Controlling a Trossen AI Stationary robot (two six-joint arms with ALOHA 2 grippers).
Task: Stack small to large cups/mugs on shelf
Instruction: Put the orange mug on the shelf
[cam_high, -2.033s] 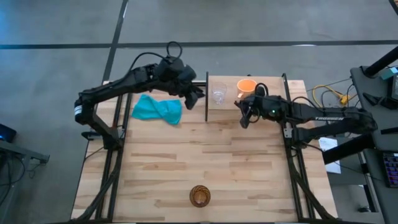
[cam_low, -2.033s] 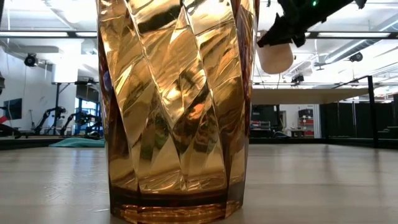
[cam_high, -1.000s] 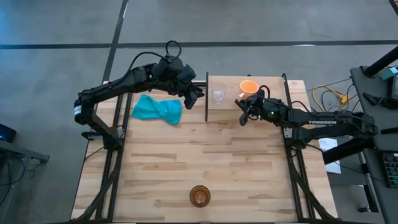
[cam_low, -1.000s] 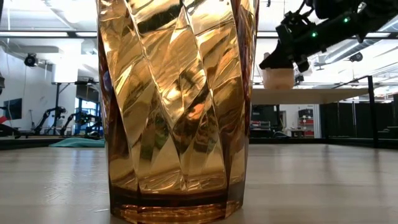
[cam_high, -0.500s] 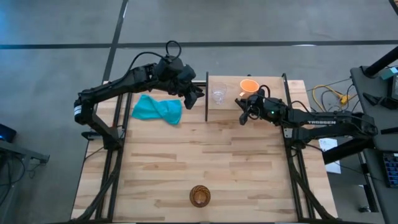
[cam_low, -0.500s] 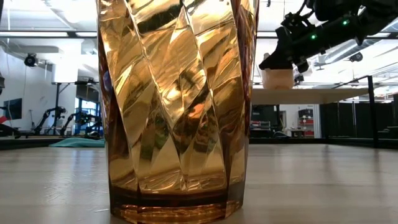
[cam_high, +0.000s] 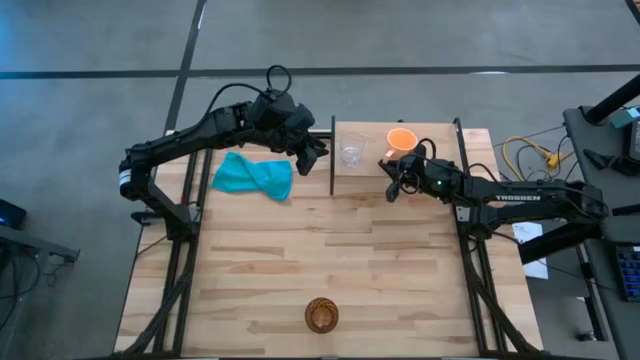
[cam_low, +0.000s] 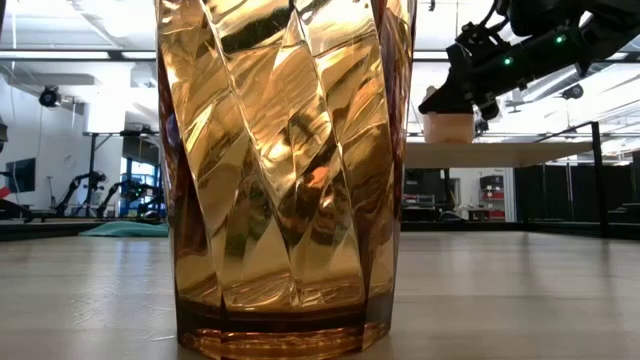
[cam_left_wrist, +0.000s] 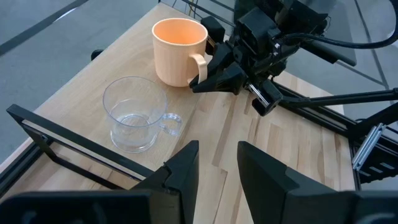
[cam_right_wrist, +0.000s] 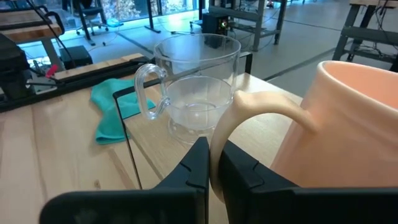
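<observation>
The orange mug (cam_high: 400, 138) stands upright on the shelf (cam_high: 440, 150), a raised light-wood board at the table's far edge. The clear glass cup (cam_high: 351, 153) stands on its base to the mug's left on the same board. My right gripper (cam_high: 393, 170) is shut on the mug, on its near side. My left gripper (cam_left_wrist: 217, 168) hovers open just off the shelf's left edge, above the teal cloth's (cam_high: 252, 175) right end. The brown patterned cup (cam_high: 321, 316) stands at the table's near edge and fills the low view (cam_low: 285, 170). My right gripper pinches the orange mug's handle (cam_right_wrist: 219, 140) between its two fingers (cam_right_wrist: 198, 163), low on the loop. The fingers come slanting down from the table's near right side. The mug (cam_low: 448, 127) sits upright with its base on the shelf board (cam_low: 520, 153).
Black frame posts (cam_high: 332, 160) edge the shelf on the left and right. The glass cup's handle (cam_right_wrist: 144, 87) points toward the table's near side, a short gap between the cup and the mug. A wide stretch of plank tabletop (cam_high: 330, 250) lies between the shelf and the brown cup.
Two seconds ago my right gripper held the mug tilted in the air above the shelf. It has since lowered the mug and set it upright on the board. Over the last second both grippers and all vessels have kept almost still.
</observation>
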